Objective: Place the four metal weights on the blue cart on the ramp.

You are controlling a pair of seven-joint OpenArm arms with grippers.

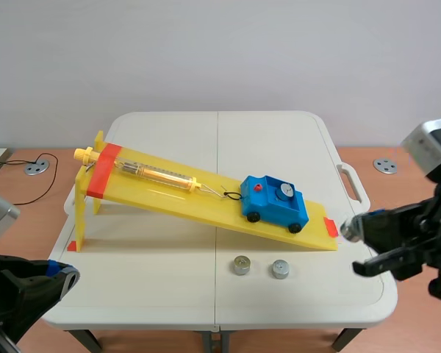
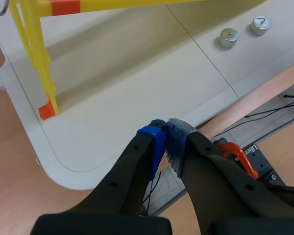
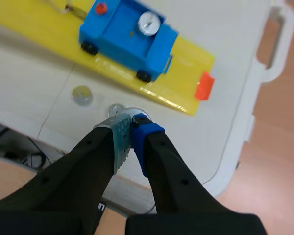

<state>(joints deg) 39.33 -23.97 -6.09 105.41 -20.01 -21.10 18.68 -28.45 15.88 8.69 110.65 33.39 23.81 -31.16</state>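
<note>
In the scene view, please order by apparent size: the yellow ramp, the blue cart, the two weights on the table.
Yellow ramp
Blue cart
Left weight and right weight look alike, so unranked.

The cart (image 1: 274, 204) is coloured blue, with a red knob (image 1: 258, 188); the ramp (image 1: 169, 193) is seen in yellow, the weights (image 1: 241, 265) in silver, the table (image 1: 279, 140) in white.

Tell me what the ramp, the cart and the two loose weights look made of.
Ramp: glossy yellow plastic, apparently see-through, perhaps acrylic.
Cart: opaque blue plastic, smooth moulded body.
Loose weights: silvery metal, with shiny reflective rims.
</note>
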